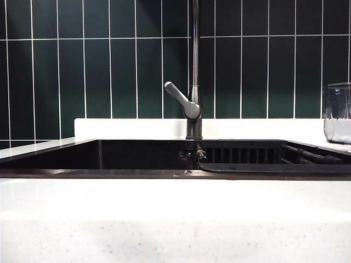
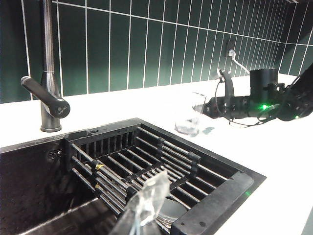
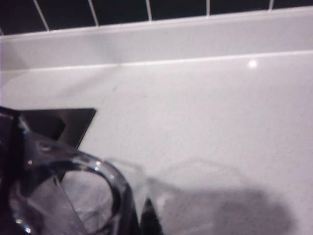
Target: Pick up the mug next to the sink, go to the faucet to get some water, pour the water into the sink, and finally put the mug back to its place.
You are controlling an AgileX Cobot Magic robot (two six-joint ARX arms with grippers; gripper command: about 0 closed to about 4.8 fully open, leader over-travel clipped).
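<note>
The right gripper (image 2: 203, 108) is seen from the left wrist view as a dark arm reaching over the white counter (image 1: 175, 219) toward the mug (image 2: 190, 116), with a small green light on its body. Its fingers are nearly closed, and in the right wrist view the rim of the clear glass mug (image 3: 73, 191) is very close to the camera, with a dark finger (image 3: 12, 142) lying against the glass, so the right gripper is clenched on the mug's wall. The mug is held above the counter beside the sink (image 1: 137, 156), on the side of the slotted black rack (image 2: 142, 166), and in the exterior view it shows at the right edge, upright, in front of the dark green tiles (image 1: 109, 66). The left gripper (image 2: 146, 205) is above the sink near the rack; only its pale, translucent fingertips are visible, and they are pressed together with nothing between them. The faucet (image 1: 193, 104) rises from the counter behind the sink, its flat lever handle pointing up and to the left in the exterior view. No brand, label or readable writing is visible on the mug, the faucet or the arms.
</note>
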